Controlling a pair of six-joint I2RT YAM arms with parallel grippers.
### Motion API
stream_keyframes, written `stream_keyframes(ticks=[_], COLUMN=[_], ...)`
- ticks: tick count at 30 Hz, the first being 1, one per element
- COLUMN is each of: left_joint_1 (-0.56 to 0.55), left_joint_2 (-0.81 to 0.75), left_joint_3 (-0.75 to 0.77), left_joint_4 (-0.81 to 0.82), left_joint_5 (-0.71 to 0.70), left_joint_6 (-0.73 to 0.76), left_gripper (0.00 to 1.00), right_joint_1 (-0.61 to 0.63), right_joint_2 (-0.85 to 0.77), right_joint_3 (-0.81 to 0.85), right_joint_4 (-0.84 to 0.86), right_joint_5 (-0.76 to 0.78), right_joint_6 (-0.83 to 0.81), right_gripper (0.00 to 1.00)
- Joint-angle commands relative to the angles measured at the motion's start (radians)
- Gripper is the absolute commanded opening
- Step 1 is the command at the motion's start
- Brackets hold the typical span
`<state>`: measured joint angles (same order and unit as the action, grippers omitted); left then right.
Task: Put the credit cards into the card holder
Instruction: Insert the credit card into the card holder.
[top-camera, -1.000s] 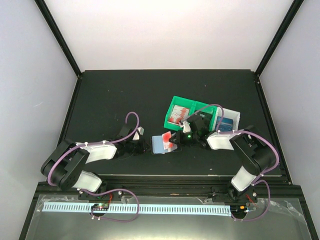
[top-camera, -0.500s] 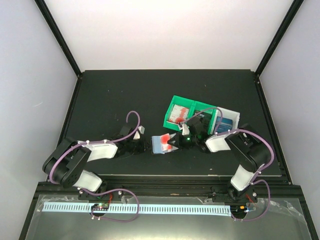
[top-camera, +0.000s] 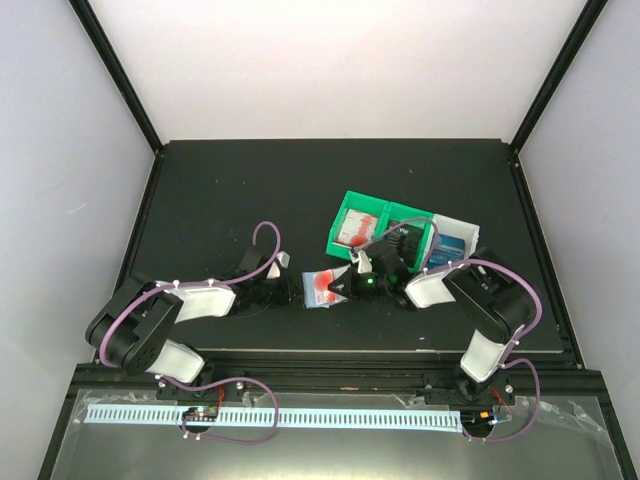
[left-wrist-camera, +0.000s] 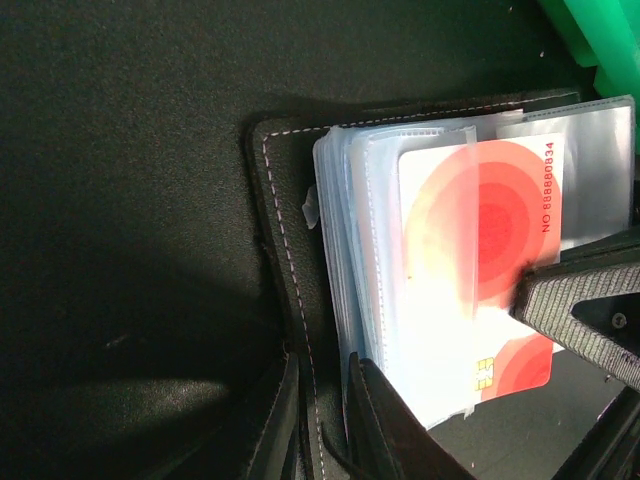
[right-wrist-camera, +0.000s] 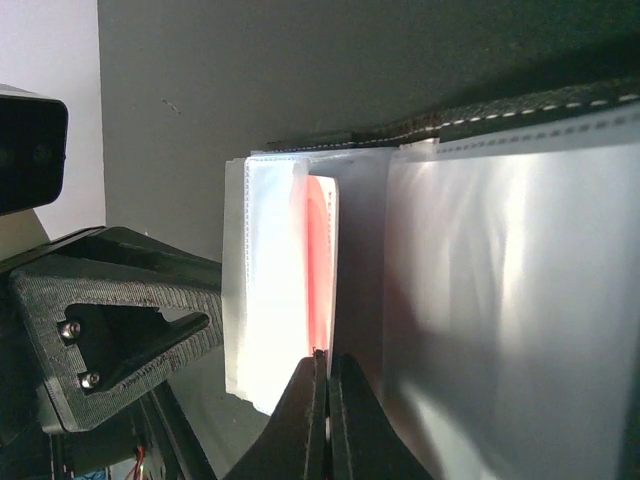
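The black card holder (left-wrist-camera: 283, 220) lies open on the table, its clear plastic sleeves (left-wrist-camera: 345, 260) fanned out. My left gripper (left-wrist-camera: 322, 365) is shut on the holder's stitched cover edge and pins it in place. A red-and-white credit card (left-wrist-camera: 480, 250) sits partly inside one clear sleeve. My right gripper (right-wrist-camera: 327, 358) is shut on that card's (right-wrist-camera: 318, 270) near edge, seen edge-on between sleeve layers. From above, the card (top-camera: 325, 285) lies over the holder between the left gripper (top-camera: 290, 292) and the right gripper (top-camera: 342, 288).
A green bin (top-camera: 365, 225) with more red-and-white cards stands just behind the holder. Beside it on the right, a white bin (top-camera: 455, 238) holds blue cards. The right arm's body reaches across in front of both bins.
My right gripper has moved left with the red-and-white card, which now covers the pale sleeves it only reached before. The left gripper and the holder have stayed put.
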<state>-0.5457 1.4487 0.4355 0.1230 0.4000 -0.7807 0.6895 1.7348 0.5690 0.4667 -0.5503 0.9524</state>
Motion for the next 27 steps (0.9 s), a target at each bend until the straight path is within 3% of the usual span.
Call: stream_keyframes(ticks=[1, 11, 15, 22, 27], left_joint_1=[-0.007, -0.010, -0.010, -0.011, -0.010], left_joint_2=[0.022, -0.001, -0.044, -0.101, -0.133], left_joint_3=[0.000, -0.012, -0.020, -0.015, -0.016], left_joint_4=[-0.010, -0.057, -0.089, -0.120, -0.122], left_joint_5=[-0.036, -0.107, -0.138, -0.154, -0.153], left_joint_6=[0.025, 0.037, 0.046, 0.054, 0.060], left_gripper=[0.17, 0.17, 0.17, 0.18, 0.18], right_joint_1=[0.044, 0.090, 0.099, 0.132, 0.158], right_joint_2=[0.025, 0.029, -0.010, -0.078, -0.076], right_joint_3=[0.020, 0.082, 0.090, 0.140, 0.187], right_joint_4=[-0.067, -0.147, -0.210, -0.355, -0.437], right_joint_5=[0.047, 0.118, 0.177, 0.271, 0.329], right_joint_6=[-0.009, -0.019, -0.033, -0.067, -0.083], right_gripper=[0.02, 0.10, 0.20, 0.48, 0.51])
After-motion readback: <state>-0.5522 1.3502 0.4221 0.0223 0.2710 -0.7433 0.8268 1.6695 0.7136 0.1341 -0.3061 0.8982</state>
